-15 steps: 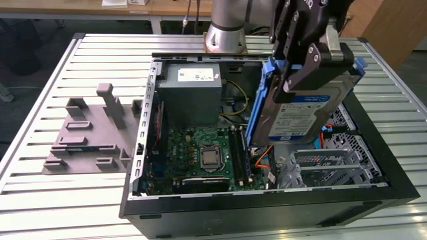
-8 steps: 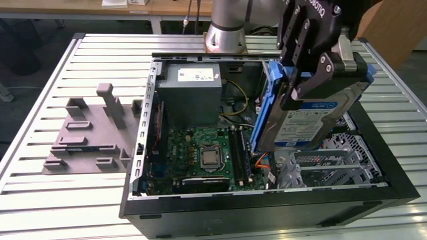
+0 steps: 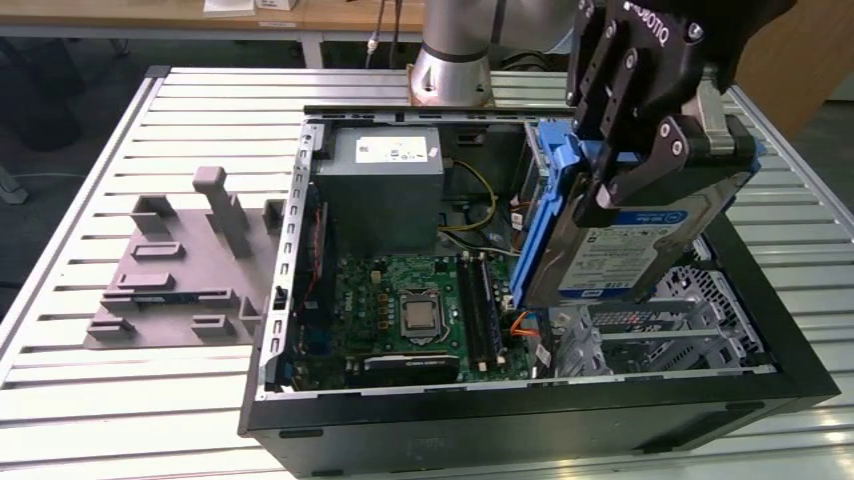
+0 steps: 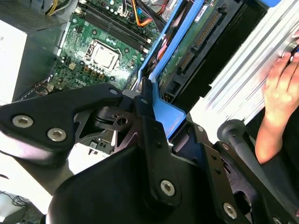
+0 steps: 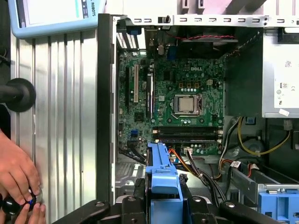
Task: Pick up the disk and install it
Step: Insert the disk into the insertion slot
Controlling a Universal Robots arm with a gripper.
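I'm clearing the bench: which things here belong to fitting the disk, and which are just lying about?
Job: disk, held in the tool; open computer case.
Lying about: grey moulded tray, handheld screen, a person's hand.

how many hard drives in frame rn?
1. The disk hangs on edge in the gripper, which is shut on its blue carrier, above the open computer case at the exterior view's right. More could be hidden in bays behind it.
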